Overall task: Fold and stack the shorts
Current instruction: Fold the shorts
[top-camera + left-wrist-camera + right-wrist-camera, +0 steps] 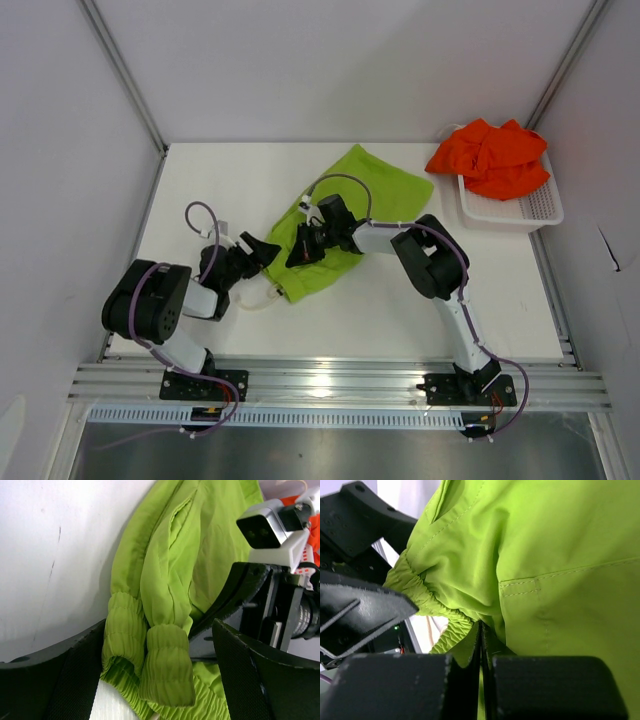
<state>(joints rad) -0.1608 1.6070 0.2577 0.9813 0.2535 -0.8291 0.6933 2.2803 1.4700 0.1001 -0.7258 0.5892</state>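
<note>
**A:** Lime green fabric shorts [350,200] lie rumpled on the flat white table [400,310], running from the centre toward the back edge.

**B:** And both arms meet at the near left end of them. The right gripper [303,248] has its jaws pressed together. Its wrist view shows a thin sliver of green running down between them, so it looks clamped on a fold beside the gathered elastic band [427,600]. The pinch itself is mostly hidden, though.

**A:** And the left gripper [266,250]?

**B:** Its jaws stand wide apart, one black finger [55,680] on each side, and the ruffled elastic end sits in the gap between them.

**A:** Looking further out?

**B:** Bright orange-red fabric shorts [490,155] are heaped over the back of the white plastic mesh basket [540,205]. That's in the far right corner, well apart from the green pair.
</note>
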